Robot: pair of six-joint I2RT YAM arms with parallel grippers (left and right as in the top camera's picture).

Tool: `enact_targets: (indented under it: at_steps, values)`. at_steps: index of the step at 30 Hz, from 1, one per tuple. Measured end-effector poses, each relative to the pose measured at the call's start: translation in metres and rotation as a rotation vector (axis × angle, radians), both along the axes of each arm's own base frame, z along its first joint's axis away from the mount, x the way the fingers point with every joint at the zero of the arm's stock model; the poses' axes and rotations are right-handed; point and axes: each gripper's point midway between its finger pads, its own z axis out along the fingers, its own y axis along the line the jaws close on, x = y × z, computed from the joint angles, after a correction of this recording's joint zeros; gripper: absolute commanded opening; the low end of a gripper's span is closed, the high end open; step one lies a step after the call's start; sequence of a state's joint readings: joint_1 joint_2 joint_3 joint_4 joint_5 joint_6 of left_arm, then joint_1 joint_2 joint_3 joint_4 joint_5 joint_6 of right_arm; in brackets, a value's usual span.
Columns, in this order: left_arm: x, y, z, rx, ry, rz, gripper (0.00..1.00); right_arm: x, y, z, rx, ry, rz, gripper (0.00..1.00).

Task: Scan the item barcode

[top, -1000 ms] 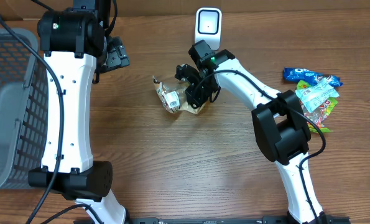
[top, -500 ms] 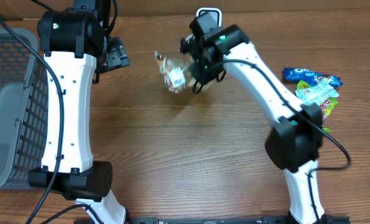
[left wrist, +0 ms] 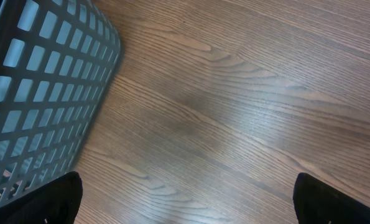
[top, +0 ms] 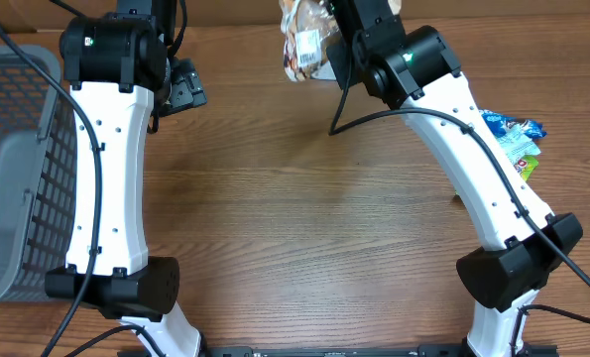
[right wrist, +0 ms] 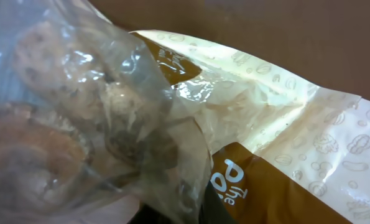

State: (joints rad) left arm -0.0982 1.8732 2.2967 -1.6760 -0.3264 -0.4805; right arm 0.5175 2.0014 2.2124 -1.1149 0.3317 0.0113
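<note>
The item is a clear plastic bag of cookies [top: 302, 40] with a brown and cream printed panel. My right gripper [top: 328, 48] is shut on it and holds it high over the table's far edge. A white barcode label [top: 305, 43] on the bag faces up toward the overhead camera. In the right wrist view the bag [right wrist: 110, 118] fills most of the frame and the fingertips show at the bottom. My left gripper [left wrist: 188, 208] is open over bare wood with nothing between its fingertips [left wrist: 60, 199], and stands at the far left [top: 183, 91].
A grey mesh basket [top: 17, 169] stands at the left edge, its wall [left wrist: 41, 93] close to my left gripper. Several snack packets [top: 518, 144] lie at the right, partly hidden under my right arm.
My right arm has lifted the cookie bag off the table and carried it up and away to the far edge. The left arm has not moved.
</note>
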Motion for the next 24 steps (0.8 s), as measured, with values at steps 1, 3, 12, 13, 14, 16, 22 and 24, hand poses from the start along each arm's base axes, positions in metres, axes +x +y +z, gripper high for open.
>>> enact_targets:
  at_steps: [1,3,12,13,14,16,22,24]
  values:
    - [0.0,0.0,0.0,0.0,0.0,0.0,1.0,0.0,0.0,0.0,0.022,0.001,-0.027,0.04]
    - [0.0,0.0,0.0,0.0,0.0,0.0,1.0,0.0,-0.002,0.001,0.057,0.0,-0.07,0.04]
    - [0.0,0.0,0.0,0.0,0.0,0.0,1.0,-0.004,-0.005,0.012,0.293,-0.004,-0.304,0.04]
    - [0.0,0.0,0.0,0.0,0.0,0.0,1.0,-0.005,-0.006,0.015,0.322,-0.007,-0.329,0.04]
    - [0.0,0.0,0.0,0.0,0.0,0.0,1.0,-0.006,-0.006,0.018,0.344,-0.011,-0.345,0.04]
    - [0.0,0.0,0.0,0.0,0.0,0.0,1.0,-0.008,-0.007,0.024,0.38,-0.019,-0.37,0.04]
    - [0.0,0.0,0.0,0.0,0.0,0.0,1.0,-0.012,-0.01,0.034,0.431,-0.033,-0.403,0.04]
    - [0.0,0.0,0.0,0.0,0.0,0.0,1.0,-0.012,-0.009,0.034,0.436,-0.033,-0.407,0.04]
